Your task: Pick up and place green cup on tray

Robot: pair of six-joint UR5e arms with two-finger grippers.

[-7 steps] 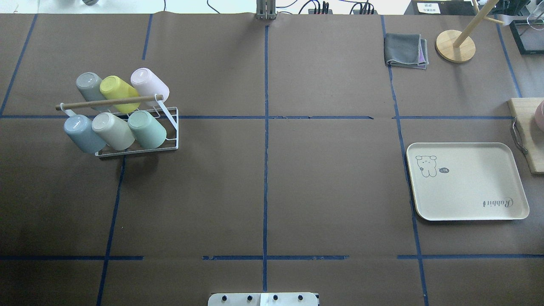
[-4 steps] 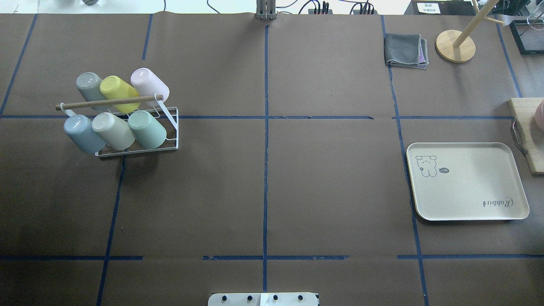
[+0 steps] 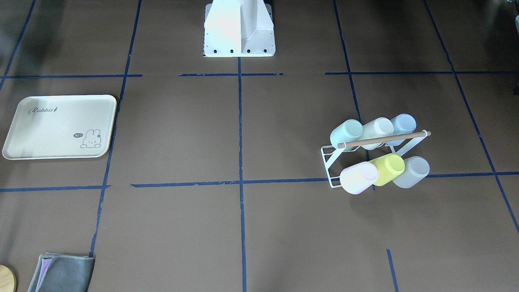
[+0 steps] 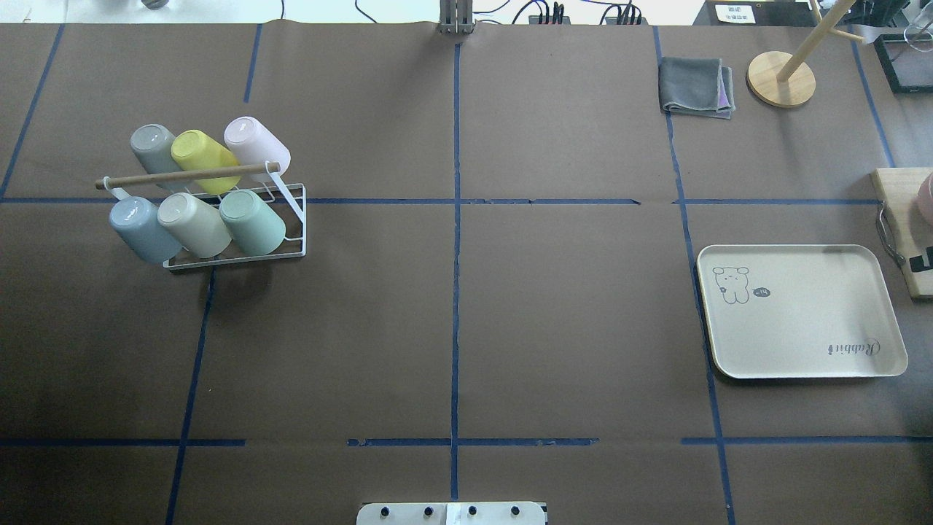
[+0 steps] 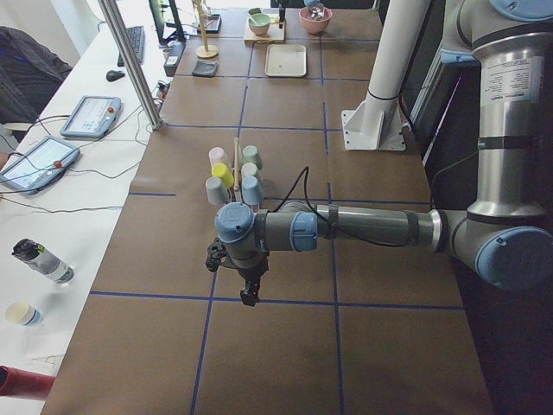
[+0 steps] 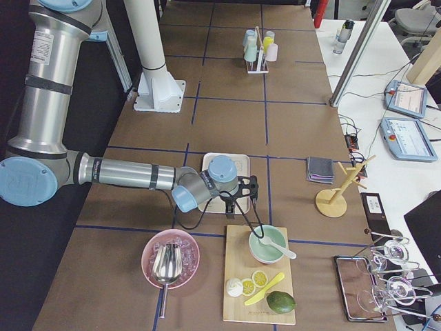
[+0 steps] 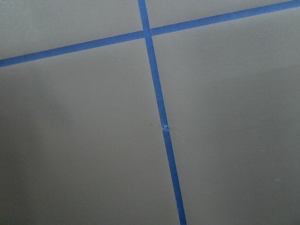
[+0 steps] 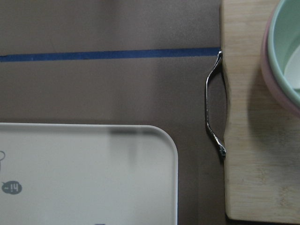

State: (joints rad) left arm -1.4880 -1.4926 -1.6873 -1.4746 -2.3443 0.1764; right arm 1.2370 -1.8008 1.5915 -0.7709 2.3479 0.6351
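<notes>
The green cup (image 4: 251, 222) lies tilted, bottom up, on the near right peg of a white wire rack (image 4: 295, 219); it also shows across the table (image 3: 346, 134). The cream tray (image 4: 802, 313) lies bare at the right, and its corner (image 8: 93, 178) fills the right wrist view. My left gripper (image 5: 250, 292) hangs over bare table, nearer the camera than the rack; it is open. My right gripper (image 6: 244, 200) hovers over the tray's edge next to the cutting board, state unclear. Only a dark sliver of the right gripper (image 4: 926, 259) shows in the overhead view.
Blue, cream, grey, yellow and pink cups share the rack. A wooden cutting board (image 4: 904, 219) with a metal handle (image 8: 213, 112) and a bowl (image 8: 286, 51) lies right of the tray. A grey cloth (image 4: 696, 86) and a wooden stand (image 4: 781, 79) sit at the far right.
A dark sliver of the right gripper has come in at the overhead view's right edge, and a faint shadow now lies on the tray's far rim. Cups and tray have not moved.
</notes>
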